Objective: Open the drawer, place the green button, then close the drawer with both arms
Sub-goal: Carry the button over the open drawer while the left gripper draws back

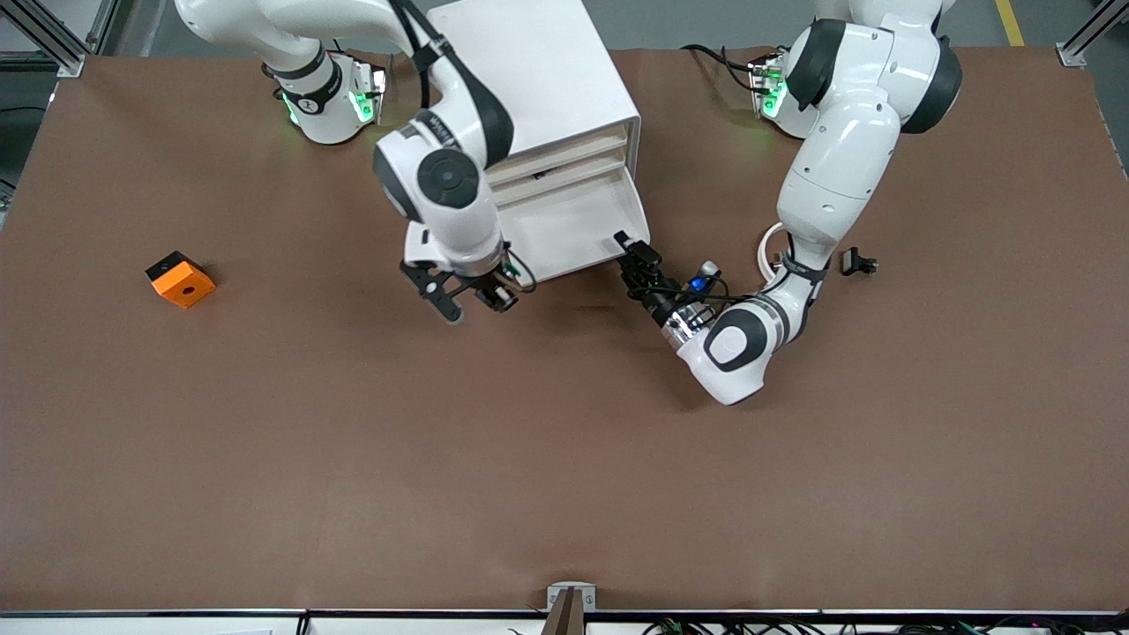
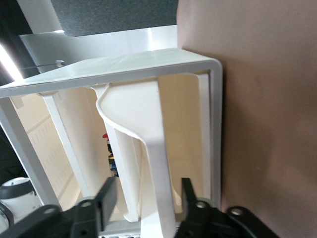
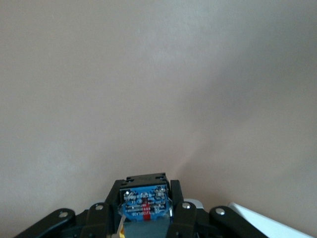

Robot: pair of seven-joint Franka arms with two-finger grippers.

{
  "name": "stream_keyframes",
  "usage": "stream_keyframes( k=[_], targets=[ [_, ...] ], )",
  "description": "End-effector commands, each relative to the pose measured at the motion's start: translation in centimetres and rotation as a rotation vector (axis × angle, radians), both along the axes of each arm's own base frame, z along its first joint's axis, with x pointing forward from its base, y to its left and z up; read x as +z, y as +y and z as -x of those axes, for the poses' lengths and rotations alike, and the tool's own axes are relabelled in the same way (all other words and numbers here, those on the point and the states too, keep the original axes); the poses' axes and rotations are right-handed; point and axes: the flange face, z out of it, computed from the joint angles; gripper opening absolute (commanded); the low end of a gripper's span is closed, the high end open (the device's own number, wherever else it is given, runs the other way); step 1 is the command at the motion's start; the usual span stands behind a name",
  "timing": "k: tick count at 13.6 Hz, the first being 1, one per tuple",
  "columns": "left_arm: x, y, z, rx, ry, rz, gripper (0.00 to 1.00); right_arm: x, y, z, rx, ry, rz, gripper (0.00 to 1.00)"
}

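Front view, reading across from the right arm's end: an orange cube with a hole (image 1: 180, 279) lies well apart from the work. Next, the right gripper (image 1: 465, 298) hangs over bare brown table (image 1: 353, 459) just in front of the pulled-out drawer, its fingers clamped on the small button with a bluish-grey base (image 3: 144, 203). The shallow white tray drawer (image 1: 573, 231) juts from the white boxy cabinet (image 1: 538, 70). At the drawer's corner toward the left arm's end, the left gripper (image 1: 637, 261) has its black fingers (image 2: 107, 197) spread either side of the front lip.

Risks, as I judge them: the button must clear the cream front edge, so a low approach could knock it loose. The two wrists sit close, so crossing paths may collide. Open table nearer the camera gives retreat room. A small black clip (image 1: 858, 262) lies toward the left arm's end.
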Motion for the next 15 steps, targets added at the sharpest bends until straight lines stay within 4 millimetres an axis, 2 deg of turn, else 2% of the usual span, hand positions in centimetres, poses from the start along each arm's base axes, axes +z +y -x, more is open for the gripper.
stream_keyframes(
  k=[1, 5, 6, 9, 10, 12, 15],
  targets=[
    [0.6, 1.1, -1.1, -0.009, -0.064, -0.013, 1.0, 0.5, 2.0, 2.6, -0.027, -0.02, 0.016, 0.0],
    [3.3, 2.6, -4.1, -0.067, -0.281, 0.112, 1.0, 0.2, 4.8, 5.4, -0.041, -0.019, 0.019, 0.0],
    [4.5, 3.0, -4.8, -0.086, -0.364, 0.194, 1.0, 0.1, 5.6, 6.3, -0.056, -0.02, 0.02, 0.0],
    [7.3, 5.8, -7.8, -0.166, -0.671, 0.483, 1.0, 0.0, 7.6, 8.6, -0.084, -0.024, 0.021, 0.0],
    [7.5, 7.0, -8.6, -0.189, -0.749, 0.541, 1.0, -0.1, 7.6, 8.7, -0.095, -0.023, 0.022, 0.0],
    [9.4, 8.3, -10.2, -0.274, -0.94, 0.635, 1.0, -0.8, 8.0, 9.0, -0.09, -0.02, 0.027, 0.0],
    [11.5, 8.9, -12.1, -0.45, -1.158, 0.661, 1.0, -1.4, 8.2, 8.9, -0.089, -0.019, 0.028, 0.0]
  ],
)
